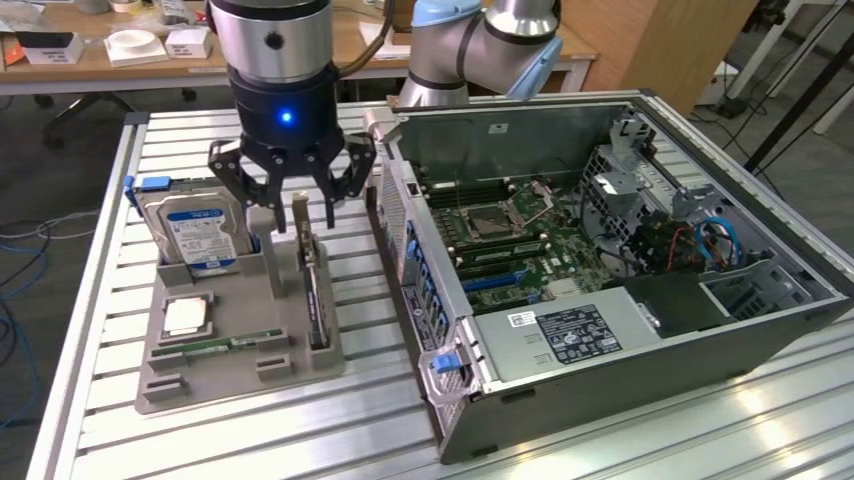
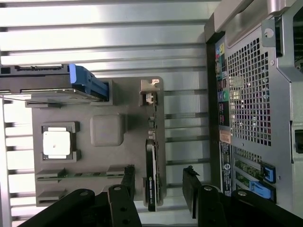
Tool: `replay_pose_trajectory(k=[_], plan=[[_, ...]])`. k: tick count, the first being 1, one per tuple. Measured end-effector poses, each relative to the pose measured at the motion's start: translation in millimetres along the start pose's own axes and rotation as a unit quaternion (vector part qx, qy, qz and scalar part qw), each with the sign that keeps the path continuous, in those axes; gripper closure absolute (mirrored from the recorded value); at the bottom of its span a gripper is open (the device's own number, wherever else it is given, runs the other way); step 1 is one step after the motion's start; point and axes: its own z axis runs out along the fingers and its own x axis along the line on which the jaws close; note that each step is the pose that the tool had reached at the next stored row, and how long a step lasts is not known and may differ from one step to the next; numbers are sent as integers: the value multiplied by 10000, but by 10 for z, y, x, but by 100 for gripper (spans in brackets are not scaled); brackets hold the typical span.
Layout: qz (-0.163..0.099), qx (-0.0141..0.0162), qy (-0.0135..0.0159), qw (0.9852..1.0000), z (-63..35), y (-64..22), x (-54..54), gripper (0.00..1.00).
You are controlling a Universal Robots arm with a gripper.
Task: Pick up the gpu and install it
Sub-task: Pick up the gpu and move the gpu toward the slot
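Gripper (image 1: 296, 200): open, fingers spread to either side of the graphics card's upper end, not closed on it.
Graphics card (image 1: 311, 290): standing on edge in a slot of the grey tray (image 1: 200, 390), along the tray's 3 o'clock side in the exterior view.
Hard drive (image 1: 200, 235): upright at the tray's 11 o'clock.
Computer case (image 1: 747, 335): open, at 3 o'clock of the tray, near it.
Table (image 1: 334, 440): slatted metal, carrying tray and case.
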Motion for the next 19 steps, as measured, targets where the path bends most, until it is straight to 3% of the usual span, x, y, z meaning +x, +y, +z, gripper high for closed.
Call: replay_pose_trajectory(k=[19], plan=[[0,-11,1,10000,97,-8,2,47]])
